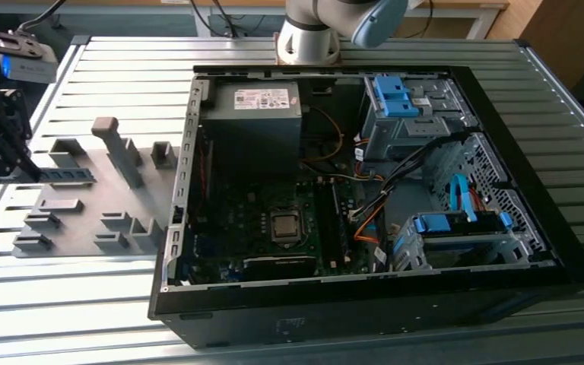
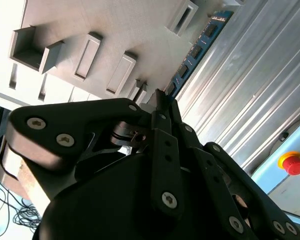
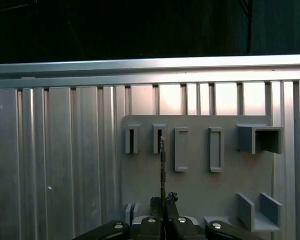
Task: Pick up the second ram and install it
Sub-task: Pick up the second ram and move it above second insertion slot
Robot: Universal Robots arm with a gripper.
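Your claw (image 3: 163,199) pinches the second ram (image 3: 162,160) across its flat faces near the middle, probably to keep its long edges free.

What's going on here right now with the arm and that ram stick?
The arm's gripper is at the grey holder plate on the exterior view's left, beside the open computer case. In both wrist views its fingers are closed on the middle of the second ram, which sits along the plate's edge. The stick is at the plate, not in the case, so it is not installed yet.
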